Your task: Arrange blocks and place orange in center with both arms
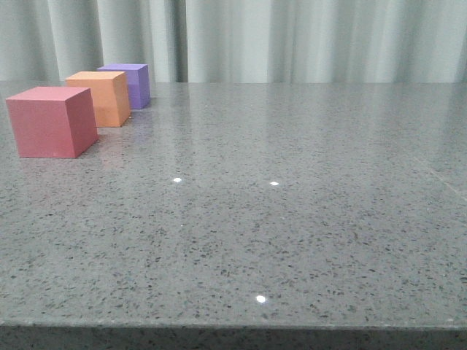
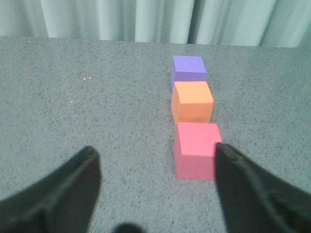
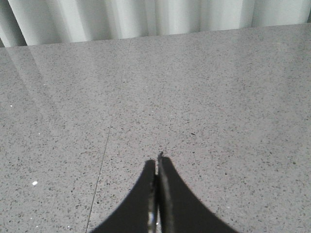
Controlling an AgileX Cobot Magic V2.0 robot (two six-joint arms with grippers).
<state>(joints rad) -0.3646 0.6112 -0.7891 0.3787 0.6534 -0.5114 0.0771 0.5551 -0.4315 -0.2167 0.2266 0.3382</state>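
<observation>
On the speckled grey table (image 1: 292, 219) before pale curtains (image 1: 292, 36), left claw (image 2: 155, 160) released, right claw (image 3: 157, 167) clenched.

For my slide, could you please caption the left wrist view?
Open left gripper faces a row of red-pink cube, orange cube, purple cube.

**Three matte cubes on speckled grey stone**

Nearest the black left gripper (image 2: 155, 160), just beside one finger, sits the red-pink cube (image 2: 196, 149). Beyond it is the plain orange cube (image 2: 192, 101), its top paler than its sides, and farthest is the purple cube (image 2: 188, 68). The table (image 1: 292, 219) is grey with fine dark flecks and white glints. Under the black right gripper (image 3: 157, 162) shows the same speckle. The curtain (image 1: 292, 40) is pale grey-green with vertical folds.
</observation>
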